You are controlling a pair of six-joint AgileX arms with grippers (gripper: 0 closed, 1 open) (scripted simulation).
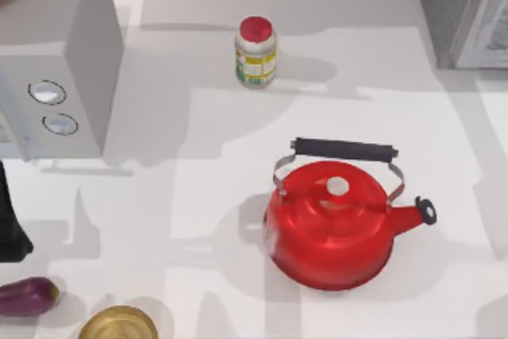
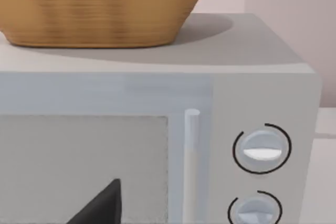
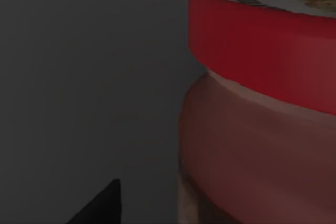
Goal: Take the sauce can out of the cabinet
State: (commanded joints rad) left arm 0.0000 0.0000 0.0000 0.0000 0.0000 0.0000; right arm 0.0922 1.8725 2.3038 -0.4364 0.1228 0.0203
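Note:
The sauce can (image 3: 262, 103) stands very close in the right wrist view, with a red rim, a dark printed top and a red-orange body. The dark walls of the cabinet's inside surround it. A dark part of my right gripper (image 3: 100, 205) shows beside the can; contact cannot be made out. In the top view the cabinet (image 1: 460, 5) is the dark-grey box at the far right corner, with a paler door panel. My left arm (image 1: 12, 228) is parked at the left edge, its gripper (image 2: 100, 205) facing the microwave.
A light-grey microwave (image 1: 59, 77) with two dials stands at the far left, a wicker basket (image 2: 100, 9) on top. A white jar with a red cap (image 1: 255, 52) stands far centre. A red kettle (image 1: 329, 224), an eggplant (image 1: 28, 295) and a brass bowl (image 1: 119, 325) sit nearer.

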